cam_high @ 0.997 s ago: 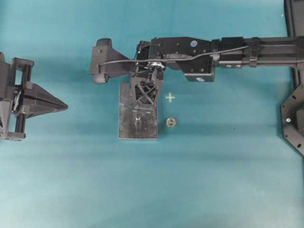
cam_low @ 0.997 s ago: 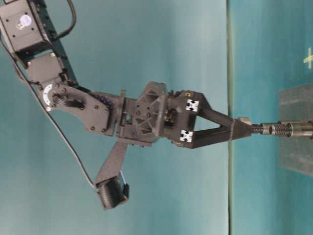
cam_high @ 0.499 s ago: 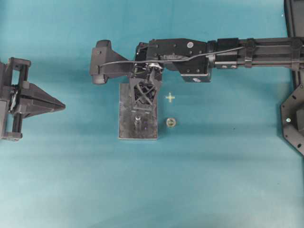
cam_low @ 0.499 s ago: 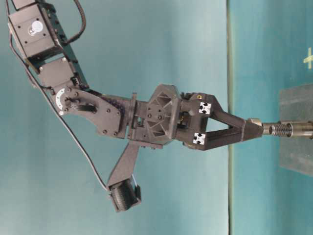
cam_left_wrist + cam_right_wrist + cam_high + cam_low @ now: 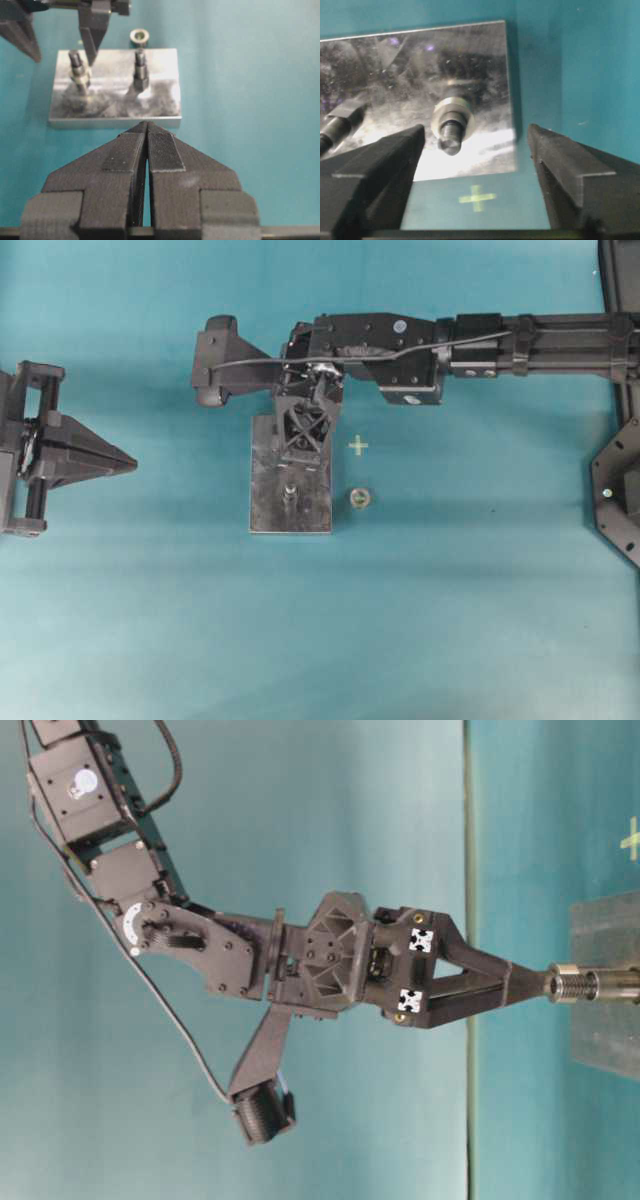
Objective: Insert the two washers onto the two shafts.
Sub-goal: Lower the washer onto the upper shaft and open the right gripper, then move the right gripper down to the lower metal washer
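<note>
The silver washer (image 5: 451, 105) sits round the threaded shaft (image 5: 449, 139), which stands on the metal plate (image 5: 395, 65). My right gripper (image 5: 476, 132) hangs open just above it, one finger on each side and neither touching. From table level the washer (image 5: 565, 983) rests partway down the shaft (image 5: 605, 985), just past the open right gripper (image 5: 512, 987). In the left wrist view the washer (image 5: 80, 77) rings the left-hand shaft (image 5: 75, 59). My left gripper (image 5: 146, 125) is shut on nothing, short of the plate's near edge. Overhead, the right gripper (image 5: 303, 458) covers that shaft.
A second, bare shaft (image 5: 289, 492) stands on the plate (image 5: 265, 510). A small metal ring (image 5: 360, 498) lies on the teal table beside the plate, below a yellow cross mark (image 5: 358, 446). The left gripper (image 5: 100, 458) rests well to the left.
My right gripper has opened and let go of the washer, which now sits lower on the shaft. The left arm has stayed still.
</note>
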You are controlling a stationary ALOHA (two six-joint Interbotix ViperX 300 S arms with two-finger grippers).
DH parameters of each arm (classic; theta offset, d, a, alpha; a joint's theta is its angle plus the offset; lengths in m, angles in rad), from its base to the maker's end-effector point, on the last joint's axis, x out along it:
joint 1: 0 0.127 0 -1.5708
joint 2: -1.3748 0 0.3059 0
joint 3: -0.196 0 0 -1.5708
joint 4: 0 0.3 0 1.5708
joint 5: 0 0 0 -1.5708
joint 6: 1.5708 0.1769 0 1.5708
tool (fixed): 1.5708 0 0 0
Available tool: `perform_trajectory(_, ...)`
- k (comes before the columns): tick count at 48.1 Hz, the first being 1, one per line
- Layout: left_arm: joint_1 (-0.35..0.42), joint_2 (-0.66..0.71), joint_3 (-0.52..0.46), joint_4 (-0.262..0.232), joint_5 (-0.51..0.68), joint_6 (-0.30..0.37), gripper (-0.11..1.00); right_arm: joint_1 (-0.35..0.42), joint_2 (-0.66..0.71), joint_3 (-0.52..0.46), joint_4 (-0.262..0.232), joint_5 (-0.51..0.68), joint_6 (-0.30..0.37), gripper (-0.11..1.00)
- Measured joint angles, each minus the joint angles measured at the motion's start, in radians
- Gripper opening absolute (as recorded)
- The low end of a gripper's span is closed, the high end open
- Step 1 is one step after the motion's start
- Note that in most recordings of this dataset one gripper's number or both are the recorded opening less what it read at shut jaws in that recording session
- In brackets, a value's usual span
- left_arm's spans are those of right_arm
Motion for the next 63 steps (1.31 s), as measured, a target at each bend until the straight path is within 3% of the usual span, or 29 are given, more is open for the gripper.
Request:
perform_trajectory(10,0.000,-0.011,0.000,0.000,0.000,-0.003,0.00,0.012,0.002,0.000,0.023,0.000,-0.008,0.73)
perform_trajectory(21,0.000,-0.017,0.000,-0.002,0.000,-0.005,0.00,-0.048,0.009,-0.006,0.031,-0.002,-0.011,0.73)
perform_trajectory(35,0.000,-0.020,0.000,0.000,0.000,-0.006,0.00,-0.034,0.002,0.008,0.037,0.046,-0.012,0.73)
perform_trajectory(52,0.000,-0.023,-0.002,-0.002,0.000,-0.012,0.00,0.021,-0.143,0.181,0.066,0.052,-0.015,0.73)
perform_trajectory(63,0.000,-0.023,0.005,-0.002,-0.005,-0.038,0.00,0.067,-0.195,0.337,0.146,-0.104,-0.012,0.75)
